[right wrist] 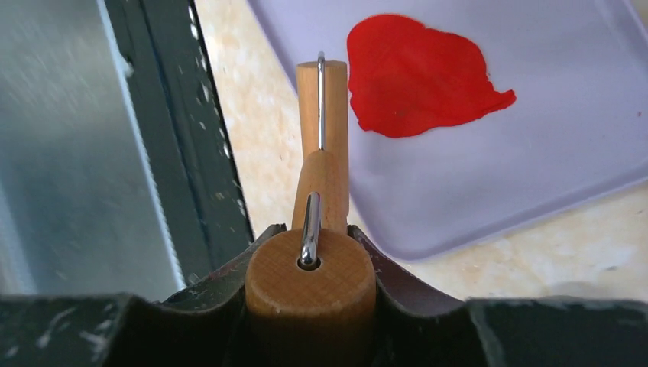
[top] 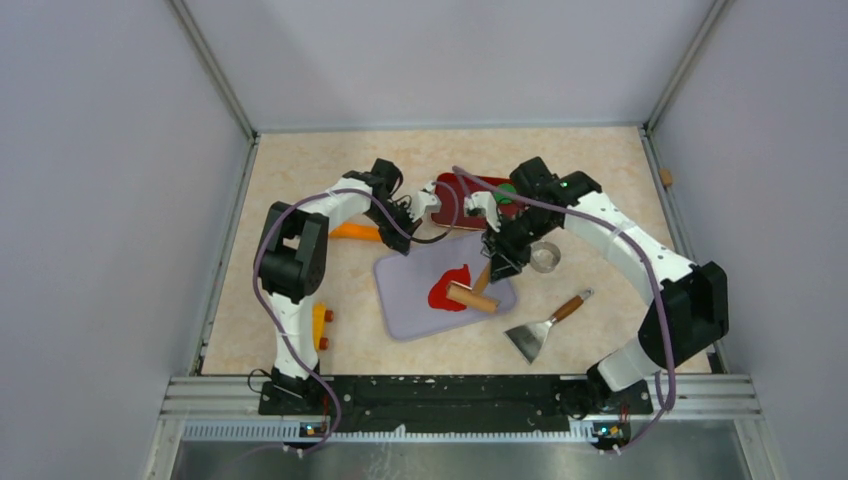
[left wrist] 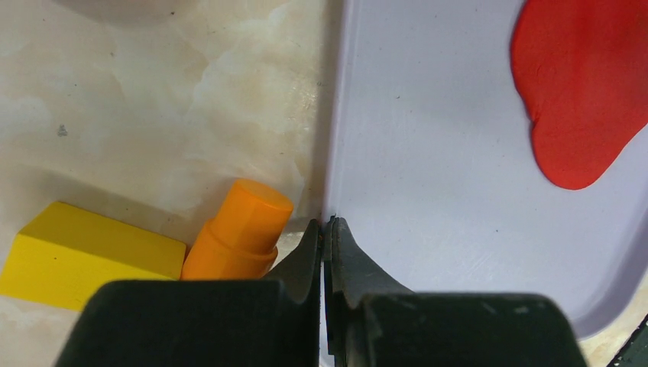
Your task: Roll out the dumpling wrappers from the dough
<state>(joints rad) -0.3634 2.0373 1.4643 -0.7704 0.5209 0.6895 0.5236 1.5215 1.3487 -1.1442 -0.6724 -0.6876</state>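
Steel scraper (top: 540,332) lies nearest the bases. Beyond it, the board (top: 410,310) carries the flattened red dough (top: 448,290), with the roller (top: 473,297) at its right edge. The right gripper (top: 500,258) clasps the roller's handle. The left gripper (left wrist: 327,229), clenched shut, pinches the board's rim. Farthest lies a red tray (top: 478,183)
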